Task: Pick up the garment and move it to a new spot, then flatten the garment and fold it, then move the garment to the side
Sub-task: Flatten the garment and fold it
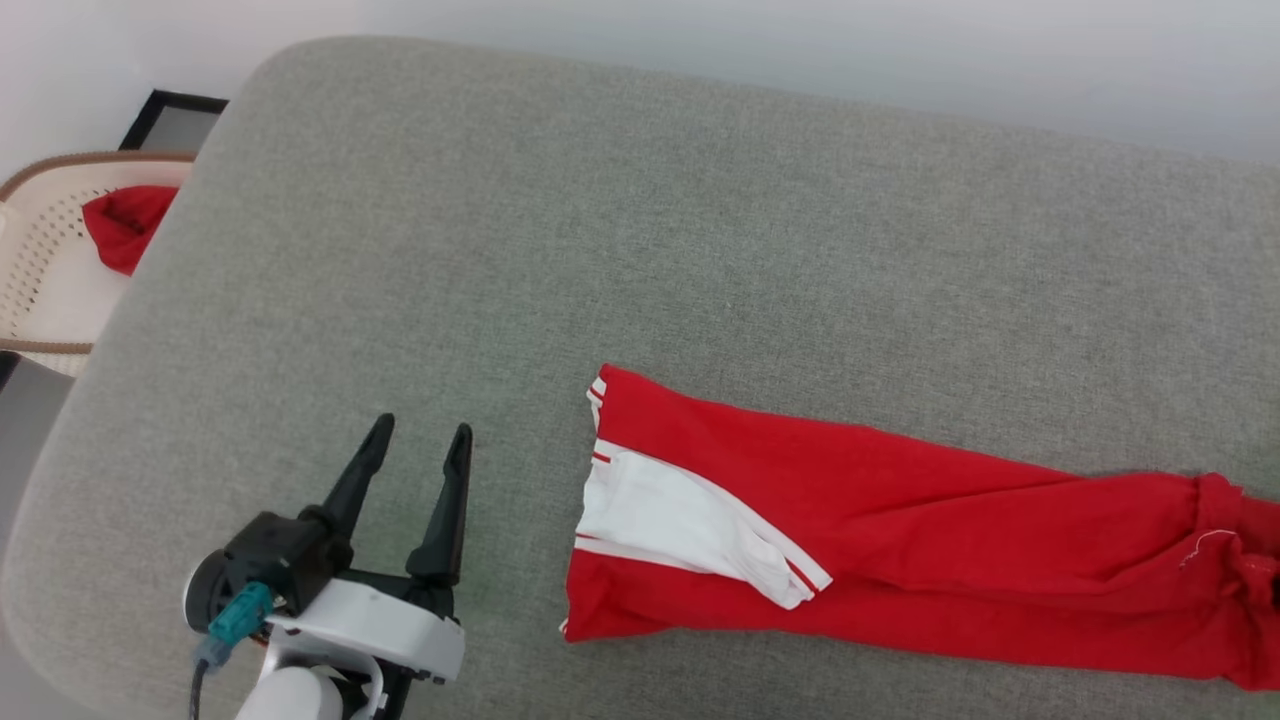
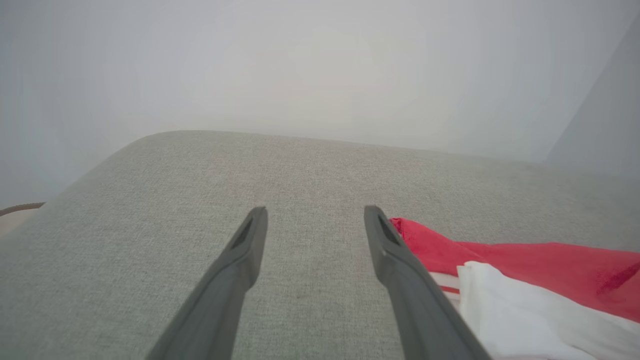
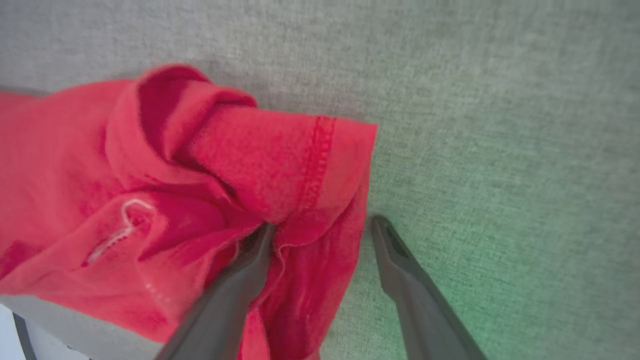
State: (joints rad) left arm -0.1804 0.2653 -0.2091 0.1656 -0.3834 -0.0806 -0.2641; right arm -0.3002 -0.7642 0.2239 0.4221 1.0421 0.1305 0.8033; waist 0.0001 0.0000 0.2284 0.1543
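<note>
The garment [image 1: 900,520], a red jersey with white-and-red striped trim and white lining showing at its left end, lies stretched out along the near right part of the grey padded surface [image 1: 640,200]. My left gripper [image 1: 422,428] stands open to the left of it, apart from the cloth and holding nothing. In the left wrist view the left gripper [image 2: 316,210] hovers over bare fabric, with the garment [image 2: 530,260] beside its right finger. My right gripper [image 3: 324,222] is open at the bunched red hem of the garment [image 3: 240,160]; a fold of cloth lies between its fingers and over the left one.
A pale woven basket [image 1: 40,270] holding a small plain red cloth [image 1: 125,225] stands off the surface's left end. The surface's rounded edge [image 3: 60,320] runs close under the bunched hem. A white wall rises behind the surface.
</note>
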